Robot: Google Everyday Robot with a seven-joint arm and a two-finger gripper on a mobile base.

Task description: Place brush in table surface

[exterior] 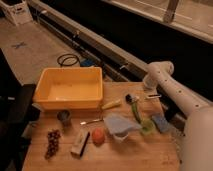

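The brush is at the far right part of the table, its dark round head toward the middle and its thin whitish handle pointing right, under the gripper. Whether it rests on the wood or hangs just above it cannot be told. The gripper hangs from the white arm that bends in from the right edge, right at the handle's end. How wide it stands and whether it grips the handle cannot be told. One green stick runs from just beside the brush head toward the near side. Left of the head lies one yellowish item, close to the corner of the yellow tub. The tub sits on the far left of the table, and its yellow floor is in plain sight from wall to wall. In front of it stands one small dark cup; what it holds cannot be told. A thin metal utensil lies between the cup and one grey-blue cloth. Right of the cloth are one green cup and one blue sponge, just beside each other. Nearer the front are one orange ball, one white-and-black block beside it, and one bunch of dark grapes further left.
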